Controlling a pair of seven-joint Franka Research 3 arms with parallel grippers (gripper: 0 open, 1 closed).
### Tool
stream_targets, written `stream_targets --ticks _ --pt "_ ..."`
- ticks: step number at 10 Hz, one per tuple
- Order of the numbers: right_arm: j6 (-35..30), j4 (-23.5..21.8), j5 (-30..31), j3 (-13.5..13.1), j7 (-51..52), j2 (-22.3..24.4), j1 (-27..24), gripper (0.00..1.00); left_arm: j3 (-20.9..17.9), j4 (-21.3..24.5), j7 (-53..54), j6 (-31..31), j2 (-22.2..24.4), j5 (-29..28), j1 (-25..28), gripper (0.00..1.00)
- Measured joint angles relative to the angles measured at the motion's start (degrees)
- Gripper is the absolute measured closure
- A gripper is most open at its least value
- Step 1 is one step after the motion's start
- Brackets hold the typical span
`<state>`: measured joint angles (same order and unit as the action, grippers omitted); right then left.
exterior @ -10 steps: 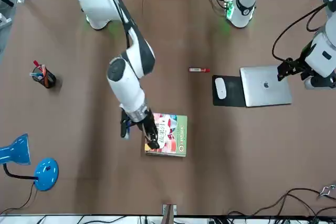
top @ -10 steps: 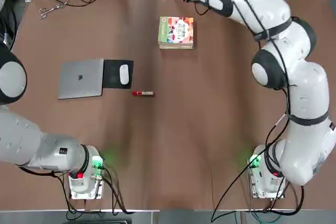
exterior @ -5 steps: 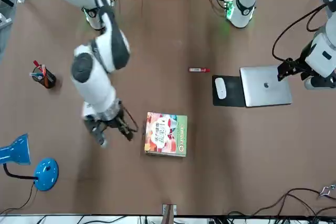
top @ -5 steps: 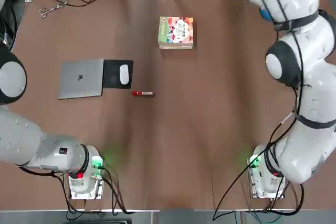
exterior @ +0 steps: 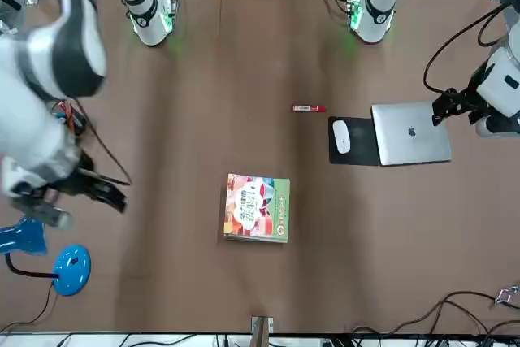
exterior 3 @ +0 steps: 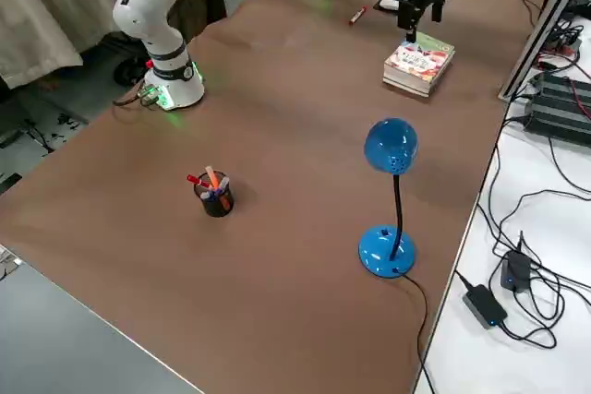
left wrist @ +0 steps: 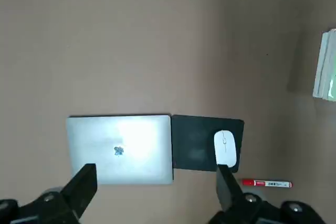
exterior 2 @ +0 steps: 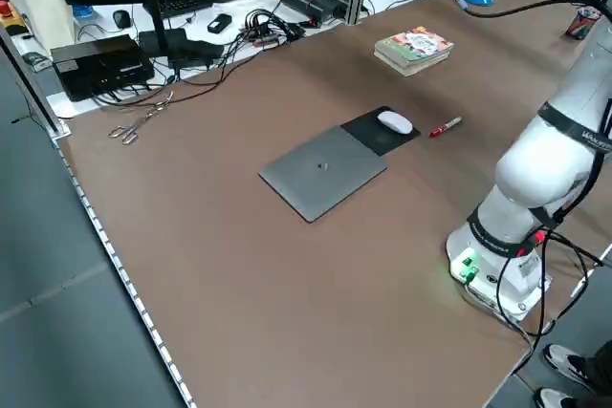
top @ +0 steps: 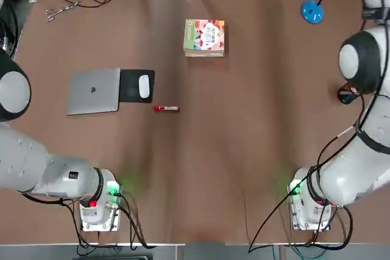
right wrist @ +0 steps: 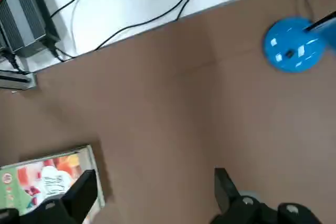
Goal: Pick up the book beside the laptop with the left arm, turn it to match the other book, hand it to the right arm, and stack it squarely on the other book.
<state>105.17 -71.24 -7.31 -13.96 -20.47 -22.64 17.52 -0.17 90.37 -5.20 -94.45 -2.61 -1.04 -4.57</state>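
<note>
While empty, both hands gape: right hand (right wrist: 152,195), left hand (left wrist: 155,190).

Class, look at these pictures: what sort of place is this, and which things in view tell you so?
Probably a robotics lab with a staged desk scene. Two white robot arms are bolted to a brown table, cables and black electronics boxes crowd its edge, and a silver-grey laptop, a blue desk lamp and a colourful green-bordered book are laid out as props.

White arms, grey joints, black jaws
</note>
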Motion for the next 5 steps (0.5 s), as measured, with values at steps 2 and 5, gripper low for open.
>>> stream_targets --ticks 2,5 --pt "-2.49 -0.22 0.91 -0.04 9.08 2.18 -5.28 0.01 0.04 -0.57 0.0 0.0 0.01 0.0 -0.06 0.0" --pt "-3.22 -2.44 2.67 -0.01 14.77 6.02 -9.32 0.01 0.32 -1.42 -0.02 0.26 0.03 0.0 -0.25 0.0"
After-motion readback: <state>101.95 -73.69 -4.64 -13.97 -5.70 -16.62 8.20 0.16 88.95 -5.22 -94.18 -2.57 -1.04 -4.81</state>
